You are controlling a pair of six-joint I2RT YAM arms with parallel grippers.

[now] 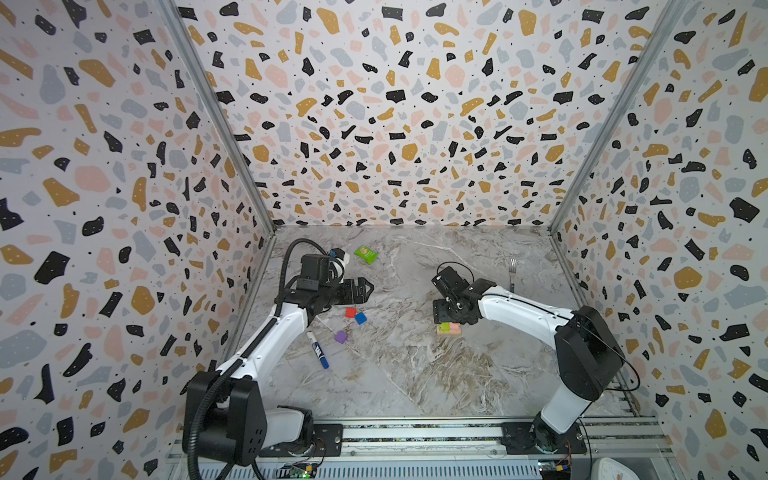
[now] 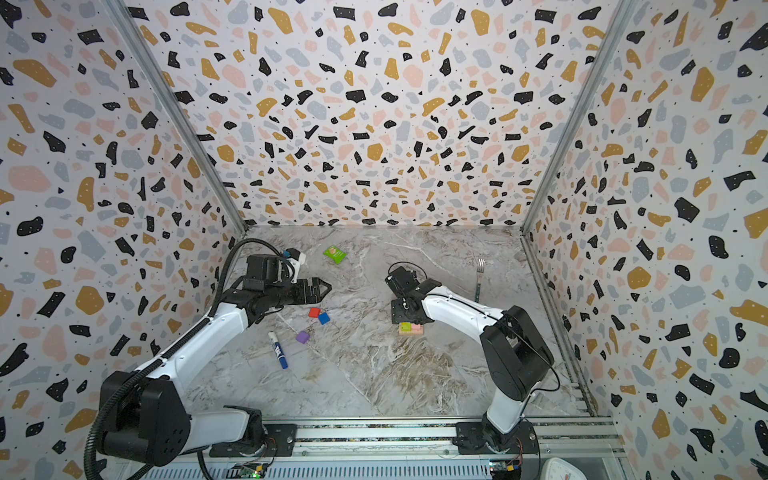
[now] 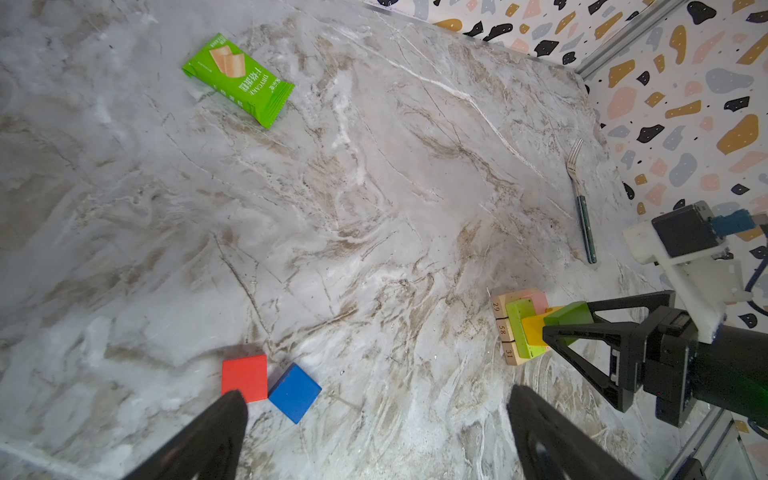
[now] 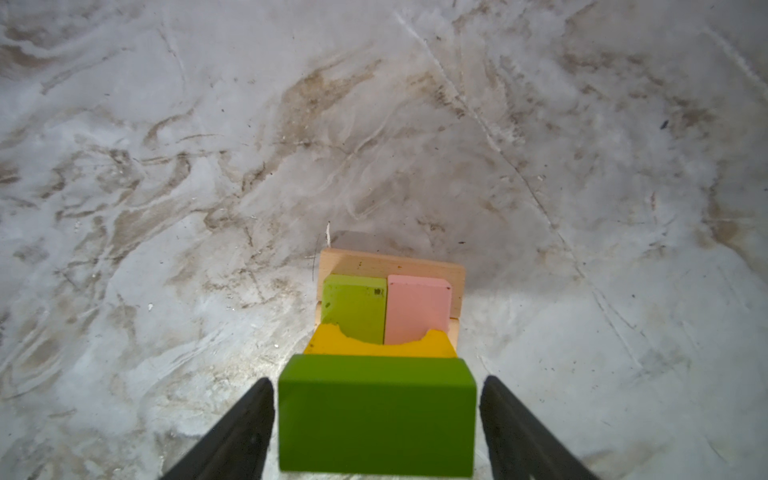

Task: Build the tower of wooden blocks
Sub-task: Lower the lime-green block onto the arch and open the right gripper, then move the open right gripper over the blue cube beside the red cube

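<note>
The tower is seen on the bench, right of middle: tan bars, a lime block and pink block, a yellow arch, and a dark green block uppermost. The right claw is held apart, narrowly flanking that block. The left claw is spread wide near the red cube and blue cube.

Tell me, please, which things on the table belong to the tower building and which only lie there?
For the job:
- in the stack: tan bars, lime bar, pink bar, yellow arch, dark green block
- loose: red cube, blue cube, purple cube

Just lying about:
- green packet
- marker pen
- fork
</note>
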